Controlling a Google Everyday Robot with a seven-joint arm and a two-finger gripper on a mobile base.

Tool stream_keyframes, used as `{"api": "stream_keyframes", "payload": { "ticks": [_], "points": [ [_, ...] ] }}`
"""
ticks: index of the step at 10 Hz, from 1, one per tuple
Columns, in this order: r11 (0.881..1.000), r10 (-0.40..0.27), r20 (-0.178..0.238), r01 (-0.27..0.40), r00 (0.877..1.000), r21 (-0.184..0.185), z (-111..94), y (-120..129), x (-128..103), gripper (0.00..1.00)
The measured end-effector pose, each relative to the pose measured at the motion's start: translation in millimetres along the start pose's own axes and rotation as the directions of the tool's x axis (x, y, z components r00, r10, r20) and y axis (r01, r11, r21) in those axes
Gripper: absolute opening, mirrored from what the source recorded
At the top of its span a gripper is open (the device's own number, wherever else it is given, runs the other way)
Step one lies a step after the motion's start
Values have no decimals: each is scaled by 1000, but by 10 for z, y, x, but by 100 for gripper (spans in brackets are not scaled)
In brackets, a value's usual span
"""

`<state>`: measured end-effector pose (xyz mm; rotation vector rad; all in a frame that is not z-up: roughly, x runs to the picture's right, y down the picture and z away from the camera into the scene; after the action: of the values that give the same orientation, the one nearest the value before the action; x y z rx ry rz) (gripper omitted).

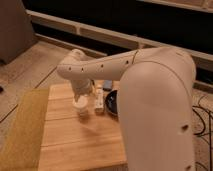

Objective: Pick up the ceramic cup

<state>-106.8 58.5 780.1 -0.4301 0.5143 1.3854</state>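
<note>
With the end effector held directly over the ceramic cup on the table, its grip state not discernible, a straight, centred descent is advised so the white block alongside is left undisturbed.

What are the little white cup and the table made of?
The cup looks like glazed ceramic: it is pale cream and smooth-looking, though plastic can't be ruled out. The table looks like bare wood, with warm tan boards and seams between them. The gripper is high over the cup, reaching down from above.
</note>
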Motion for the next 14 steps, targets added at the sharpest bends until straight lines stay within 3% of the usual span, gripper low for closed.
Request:
{"api": "stream_keyframes", "payload": {
  "ticks": [5,11,14],
  "points": [
    [1000,17,-99,-18,995,-5,400,66,-20,65],
    [1000,22,-161,-21,987,9,617,23,-75,65],
    [999,29,-231,-23,972,27,836,-1,-15,58]
  ]
}}
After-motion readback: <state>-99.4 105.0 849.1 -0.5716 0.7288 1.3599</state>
